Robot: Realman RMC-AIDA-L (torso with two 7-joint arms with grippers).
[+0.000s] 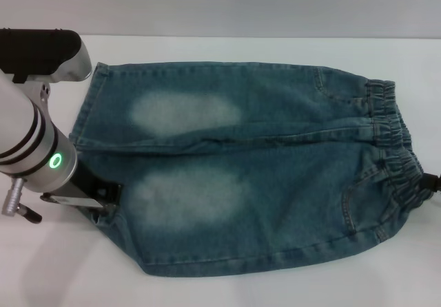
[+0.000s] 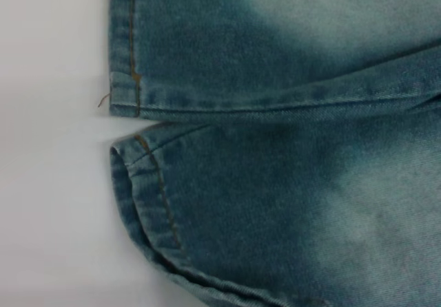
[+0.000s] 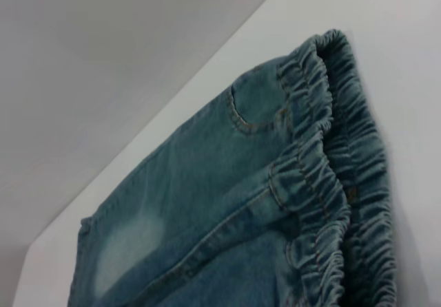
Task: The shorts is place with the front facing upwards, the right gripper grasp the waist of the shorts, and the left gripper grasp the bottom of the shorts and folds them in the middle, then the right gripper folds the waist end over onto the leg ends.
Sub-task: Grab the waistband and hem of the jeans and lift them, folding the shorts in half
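Lying flat on the table (image 1: 227,290), the shorts (image 1: 248,169) apparently meet the left end effector (image 1: 103,200).

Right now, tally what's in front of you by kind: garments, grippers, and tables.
Shorts: 1
Grippers: 2, the left gripper at the near leg hem, the right gripper at the waist, barely in view
Table: 1
Total: 4
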